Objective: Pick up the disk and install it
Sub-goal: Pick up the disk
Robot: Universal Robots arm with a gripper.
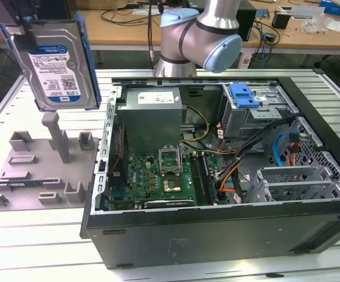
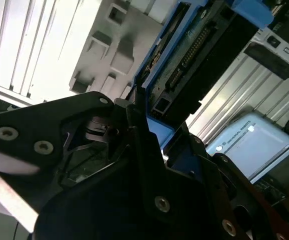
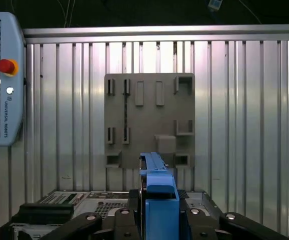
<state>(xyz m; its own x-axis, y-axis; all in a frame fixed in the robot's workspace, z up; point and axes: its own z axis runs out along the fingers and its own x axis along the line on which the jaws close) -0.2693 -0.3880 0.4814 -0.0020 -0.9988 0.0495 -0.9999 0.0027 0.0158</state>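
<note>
The disk (image 1: 58,61), silver with a white-and-blue label and a blue plastic frame, hangs upright in the air at the exterior view's upper left, above the grey fixture (image 1: 40,170). My gripper (image 1: 26,24) is shut on its upper end. In the first wrist view the disk's blue edge (image 3: 157,192) sticks out between the black fingers (image 3: 92,222), with the fixture (image 3: 149,117) straight beneath. In the second wrist view the disk's connector side (image 2: 194,55) runs out from the gripper (image 2: 149,140).
An open computer case (image 1: 217,223) lies on the slatted table, with a grey drive cage and its blue latch (image 1: 243,97) at the back. The arm's base (image 1: 199,35) stands behind the case. A teach pendant (image 3: 2,80) lies beside the fixture.
</note>
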